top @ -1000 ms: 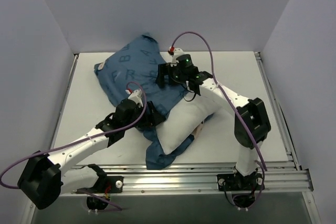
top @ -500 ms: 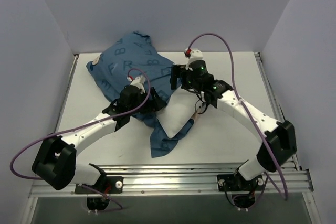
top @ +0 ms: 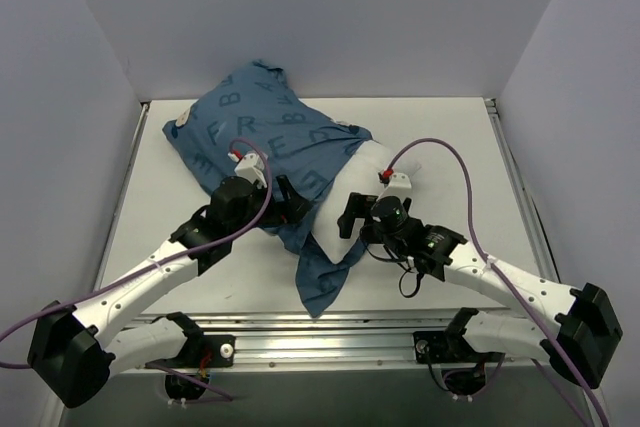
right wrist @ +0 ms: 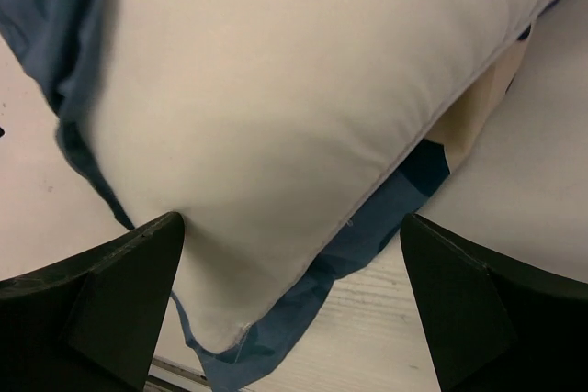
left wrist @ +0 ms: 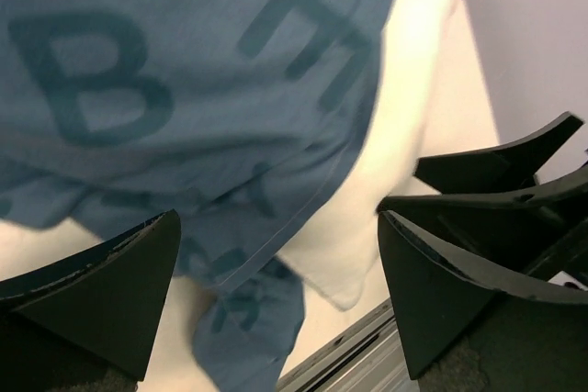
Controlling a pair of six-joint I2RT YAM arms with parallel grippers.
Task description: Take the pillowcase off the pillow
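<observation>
The blue lettered pillowcase (top: 262,132) covers the far left part of the white pillow (top: 362,179), whose near right end lies bare. A loose blue flap (top: 318,282) trails toward the front rail. My left gripper (top: 286,203) hovers open over the pillowcase's hem, where the blue cloth (left wrist: 184,89) meets the bare pillow (left wrist: 409,126); nothing is between its fingers (left wrist: 101,291). My right gripper (top: 349,217) stands open at the pillow's near corner, with that white corner (right wrist: 276,135) and the blue cloth under it (right wrist: 367,231) lying between and beyond its fingertips (right wrist: 110,291).
The white table (top: 455,142) is boxed in by pale walls on three sides. A metal rail (top: 340,335) runs along the near edge. Purple cables (top: 440,147) loop above both wrists.
My right arm swung from the pillow's far side down to its near corner. The pillowcase and pillow settled flatter and further right. The left gripper opened wider and shifted slightly.
</observation>
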